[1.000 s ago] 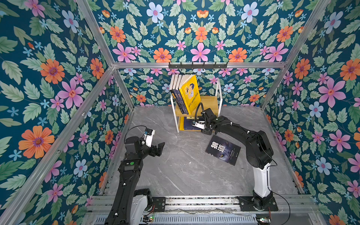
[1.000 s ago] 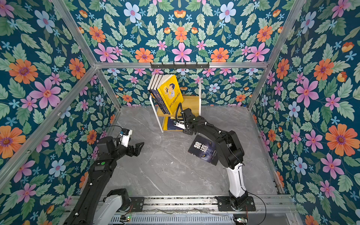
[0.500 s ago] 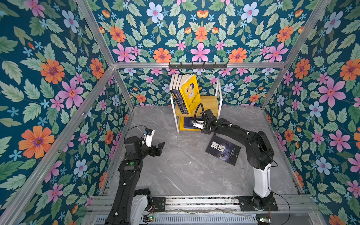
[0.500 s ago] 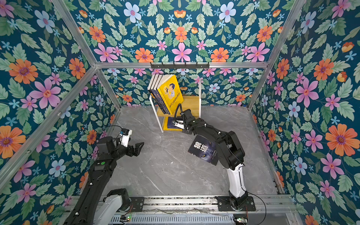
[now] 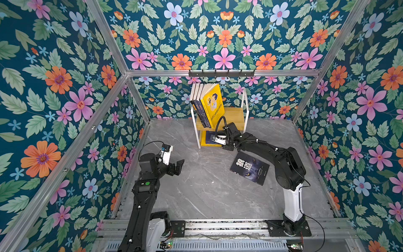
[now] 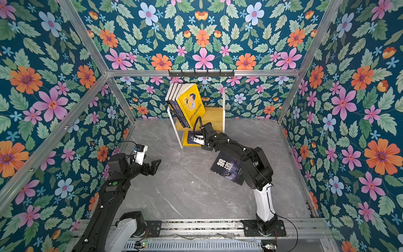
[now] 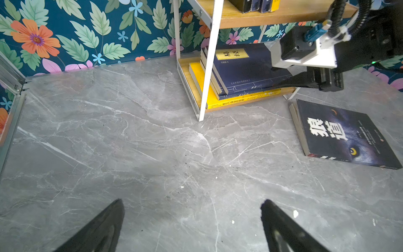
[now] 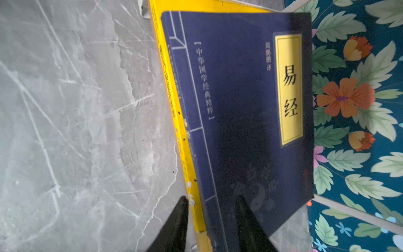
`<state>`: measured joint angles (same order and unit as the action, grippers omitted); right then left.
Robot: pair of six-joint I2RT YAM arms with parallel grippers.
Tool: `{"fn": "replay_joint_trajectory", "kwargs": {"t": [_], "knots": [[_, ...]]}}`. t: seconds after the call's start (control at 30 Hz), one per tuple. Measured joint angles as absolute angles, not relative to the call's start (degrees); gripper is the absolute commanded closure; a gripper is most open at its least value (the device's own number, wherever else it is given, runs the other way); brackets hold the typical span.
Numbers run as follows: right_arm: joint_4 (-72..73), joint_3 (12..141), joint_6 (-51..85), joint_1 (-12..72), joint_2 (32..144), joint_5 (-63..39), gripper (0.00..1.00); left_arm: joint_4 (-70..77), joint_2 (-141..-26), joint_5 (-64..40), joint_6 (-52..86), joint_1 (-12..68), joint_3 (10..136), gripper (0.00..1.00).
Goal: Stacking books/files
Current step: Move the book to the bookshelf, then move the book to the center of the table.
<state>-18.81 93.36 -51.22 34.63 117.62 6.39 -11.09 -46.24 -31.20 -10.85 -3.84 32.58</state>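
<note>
Right gripper (image 8: 211,203): jaws set to a narrow gap, straddling the front edge of the flat stack on the lower shelf (image 7: 189,76) of the rack (image 5: 245,109). One finger stands outside the spine of the bottom yellow book (image 8: 165,87), the other over the cover of the top navy book (image 8: 239,98). Whether the pads bear on any book cannot be told, as the contact area is cut off at the frame edge. Left gripper (image 7: 192,201): jaws at full width, empty, above bare tabletop (image 7: 130,152), well apart from the rack. Other books: a row leaning on the upper shelf (image 5: 234,114), fronted by a yellow cartoon cover (image 5: 213,104); one black book (image 5: 249,168) with white characters flat on the tabletop, just beside the right arm and near the rack foot. Handling, by estimate: paperbacks, light to moderate in weight, covers glossy and likely slippery, blocks flexible if held by one corner. Take the black book at a long edge near the spine, where the block is stiffest. Lying flat, it offers no gap beneath, so an edge probably must be tilted or slid clear first. Avoid pinching the cover alone; the book would fan open.
</note>
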Motion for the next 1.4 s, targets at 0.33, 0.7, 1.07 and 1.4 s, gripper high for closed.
{"fn": "replay_joint_trajectory", "kwargs": {"t": [0.33,0.7,1.07,1.4], "knots": [[-18.2,96.1,-50.9,35.1,120.3,7.1,0.7,-11.1,-46.0,-31.3,-10.9,-3.9,32.4,0.0],[-18.4,98.7,-51.2,35.8,122.3,7.7,0.72,-11.1,-45.8,-31.4,-10.9,-4.1,32.4,0.0],[-18.2,94.2,-52.6,35.6,117.2,9.2,0.71,-11.1,-46.2,-31.4,-10.9,-4.1,32.3,0.0],[-19.0,81.7,-42.3,35.6,102.2,8.3,0.56,-11.1,-46.0,-31.6,-10.9,-4.2,32.3,0.0]]}}
